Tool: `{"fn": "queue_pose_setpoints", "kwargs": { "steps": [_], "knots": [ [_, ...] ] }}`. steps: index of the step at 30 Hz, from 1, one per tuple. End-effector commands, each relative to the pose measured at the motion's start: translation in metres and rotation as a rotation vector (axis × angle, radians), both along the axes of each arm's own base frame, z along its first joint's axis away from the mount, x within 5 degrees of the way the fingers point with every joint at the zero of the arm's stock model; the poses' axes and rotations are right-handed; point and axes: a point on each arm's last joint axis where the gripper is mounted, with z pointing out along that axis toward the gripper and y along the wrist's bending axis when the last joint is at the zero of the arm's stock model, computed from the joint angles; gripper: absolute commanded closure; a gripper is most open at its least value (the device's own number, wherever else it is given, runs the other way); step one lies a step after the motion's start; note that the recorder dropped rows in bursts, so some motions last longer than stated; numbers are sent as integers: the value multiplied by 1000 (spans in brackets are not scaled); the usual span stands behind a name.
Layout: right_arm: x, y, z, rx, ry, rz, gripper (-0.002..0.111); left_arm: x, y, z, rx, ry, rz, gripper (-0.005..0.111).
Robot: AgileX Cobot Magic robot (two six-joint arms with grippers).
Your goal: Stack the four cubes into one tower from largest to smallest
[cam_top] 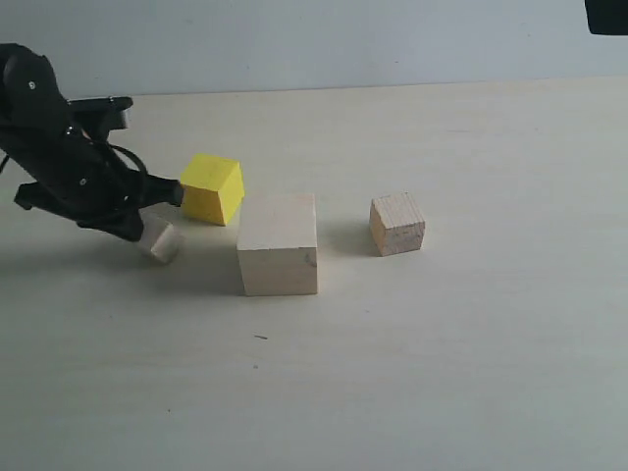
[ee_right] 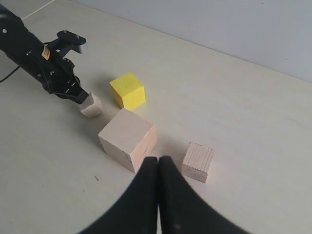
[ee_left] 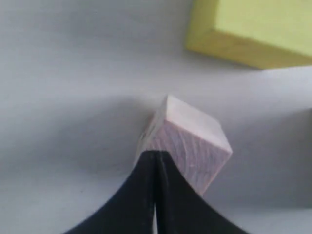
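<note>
Left gripper (cam_top: 140, 224) is clamped fully together with nothing between its fingers; its tips touch the tiny cube (cam_top: 164, 240), which is tilted at the level of the table (cam_top: 442, 373), near the yellow cube (cam_top: 211, 188). The big cube (cam_top: 278, 245) stands just beside the yellow one, the smaller cube (cam_top: 397, 224) apart on its far side, none stacked. Right gripper (ee_right: 158, 160) is likewise closed and empty, raised above the table.
</note>
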Motion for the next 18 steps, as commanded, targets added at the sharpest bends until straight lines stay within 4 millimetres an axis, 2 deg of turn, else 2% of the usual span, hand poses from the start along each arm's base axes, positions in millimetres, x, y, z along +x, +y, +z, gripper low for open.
{"fn": "queue_pose_setpoints", "kwargs": {
  "steps": [1,9,15,18],
  "knots": [
    [-1,-2,0,-3,-6,-8,108,-6,15,11,36,18,9,107],
    [-1,-2,0,0,-12,-10,108,-7,14,73,-33,-214,15,107],
    [-1,-2,0,2,-11,-10,108,5,-2,104,-178,-295,-51,106],
    [-1,-2,0,2,-11,-10,108,14,-9,113,-226,-296,-79,96]
  ]
}}
